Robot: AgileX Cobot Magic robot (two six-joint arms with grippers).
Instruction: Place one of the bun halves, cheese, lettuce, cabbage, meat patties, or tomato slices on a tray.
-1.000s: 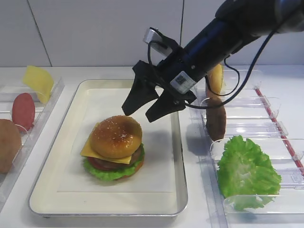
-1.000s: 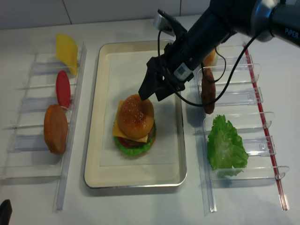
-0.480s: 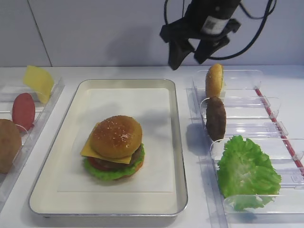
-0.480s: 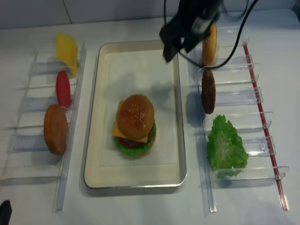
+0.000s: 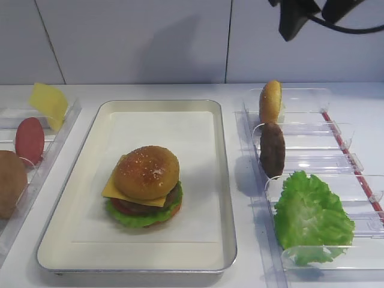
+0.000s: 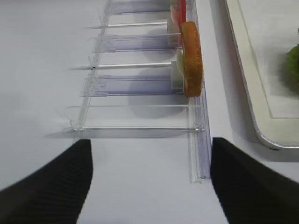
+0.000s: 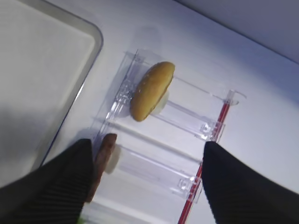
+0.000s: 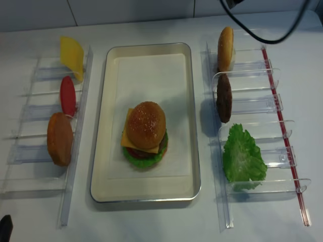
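A finished burger (image 5: 146, 186) topped by a seeded bun (image 5: 147, 172) sits on the tray (image 5: 222, 198). The right gripper (image 7: 145, 177) hangs above the bins, jaws wide and empty; the left gripper (image 6: 149, 182) is likewise spread.

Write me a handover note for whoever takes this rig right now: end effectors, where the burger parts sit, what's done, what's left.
Right end effector: open, empty, raised high over the clear plastic bins on the right.
Left end effector: open, empty, over the clear plastic bins on the left.
Silver-rimmed rectangular tray: holds a stacked burger, with the sesame-speckled golden-brown bun top over the yellow cheese slice, tomato, patty and lettuce.
Right bins: spare bun half, dark brown meat patty, ruffled green lettuce leaf.
Left bins: yellow cheese, red tomato slice, seedless bun half.
Done: bun top placed. Left: apparently nothing; the stack looks complete.
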